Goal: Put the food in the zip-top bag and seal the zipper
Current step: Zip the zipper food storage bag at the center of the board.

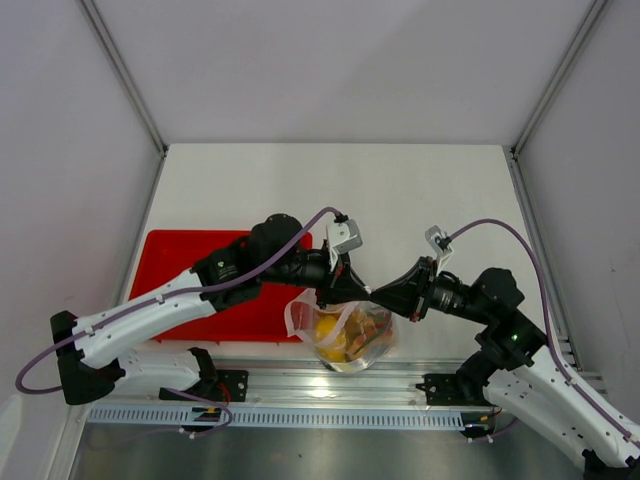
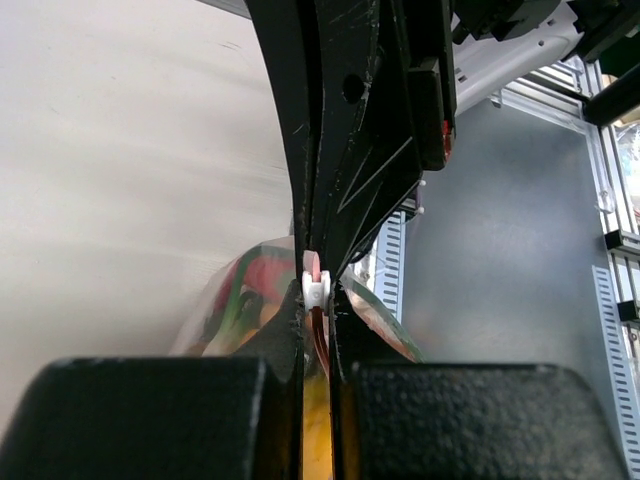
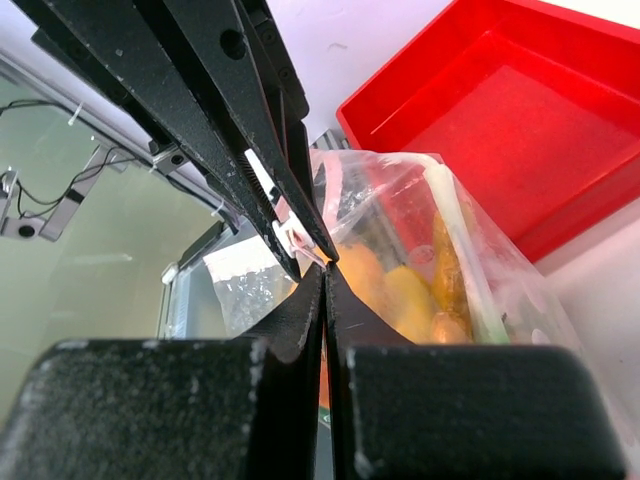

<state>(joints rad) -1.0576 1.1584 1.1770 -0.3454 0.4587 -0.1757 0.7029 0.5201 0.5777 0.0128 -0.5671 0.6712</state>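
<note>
The zip-top bag [image 1: 299,318] is held up by its mouth, just beside the red tray [image 1: 190,262] near the desk's front edge; the food [image 1: 332,336] lies inside it. The left claw [image 1: 351,288] pinches the zipper [image 2: 319,345] at its white slider [image 2: 315,289]; the right claw [image 1: 377,294], fully closed, clamps the same edge, likely bracing it for sealing.

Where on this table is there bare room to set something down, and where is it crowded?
Free: the broad table strip between the back wall and the arms; the far left of the red tray. Crowded: front centre, where the left hand and right hand both pinch the zip-top bag, and the tray's far right, crossed by the left arm.
</note>
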